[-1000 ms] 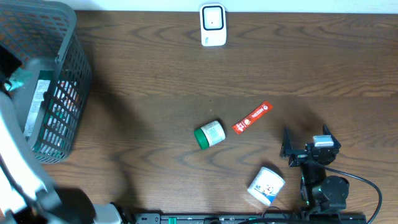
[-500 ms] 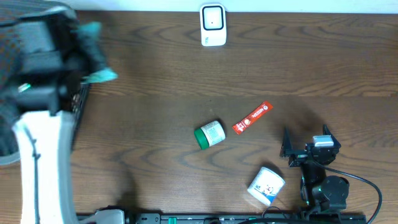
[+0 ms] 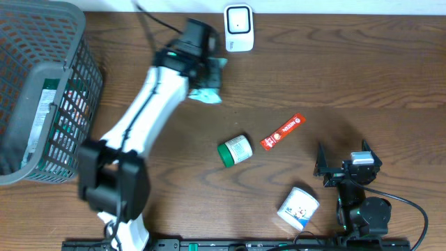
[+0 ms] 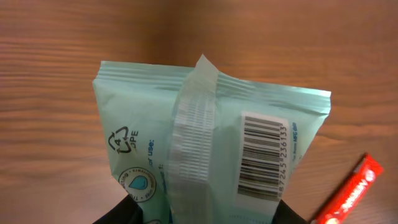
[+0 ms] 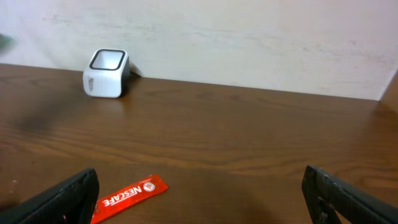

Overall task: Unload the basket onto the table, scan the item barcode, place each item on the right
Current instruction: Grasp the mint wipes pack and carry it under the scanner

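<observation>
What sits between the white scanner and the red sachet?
Nothing: only bare table separates scanner and sachet, as the overhead and right wrist views show.

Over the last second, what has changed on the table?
The left gripper swung from the basket across to just beside the scanner, carrying the teal packet. The right gripper, jar, red sachet and white tub stayed put.

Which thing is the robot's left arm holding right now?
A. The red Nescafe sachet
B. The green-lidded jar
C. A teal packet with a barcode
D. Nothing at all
C: the left wrist view shows the teal packet gripped at its lower end by the jaws, barcode in view, while the Nescafe sachet and the green-lidded jar lie loose on the table.
</observation>
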{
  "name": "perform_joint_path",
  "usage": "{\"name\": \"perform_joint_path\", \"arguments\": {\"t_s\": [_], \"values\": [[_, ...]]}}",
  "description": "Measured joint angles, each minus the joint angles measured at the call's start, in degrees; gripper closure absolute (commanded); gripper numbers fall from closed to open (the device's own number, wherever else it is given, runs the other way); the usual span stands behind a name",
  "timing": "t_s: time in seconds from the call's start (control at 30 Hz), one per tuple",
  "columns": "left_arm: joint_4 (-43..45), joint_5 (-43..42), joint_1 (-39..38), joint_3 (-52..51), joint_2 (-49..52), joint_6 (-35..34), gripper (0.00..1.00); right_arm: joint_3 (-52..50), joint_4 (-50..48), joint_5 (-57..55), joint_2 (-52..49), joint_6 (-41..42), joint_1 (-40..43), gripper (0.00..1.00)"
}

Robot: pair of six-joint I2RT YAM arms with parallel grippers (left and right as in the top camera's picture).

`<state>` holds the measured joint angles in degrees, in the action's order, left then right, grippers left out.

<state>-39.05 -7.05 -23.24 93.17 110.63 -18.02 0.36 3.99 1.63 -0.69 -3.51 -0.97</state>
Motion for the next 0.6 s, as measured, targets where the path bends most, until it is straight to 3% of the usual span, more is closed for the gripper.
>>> {"name": "perform_joint_path", "arguments": {"t_s": [0.53, 0.6], "values": [[6.2, -1.7, -16.7, 0.0, 12.0, -5.6, 0.62, 0.0, 0.0, 0.0, 0.0, 0.0, 0.0, 0.01], [6.4, -1.7, -17.2, 0.0, 11.9, -5.9, 0.49, 0.0, 0.0, 0.0, 0.0, 0.0, 0.0, 0.01]]}}
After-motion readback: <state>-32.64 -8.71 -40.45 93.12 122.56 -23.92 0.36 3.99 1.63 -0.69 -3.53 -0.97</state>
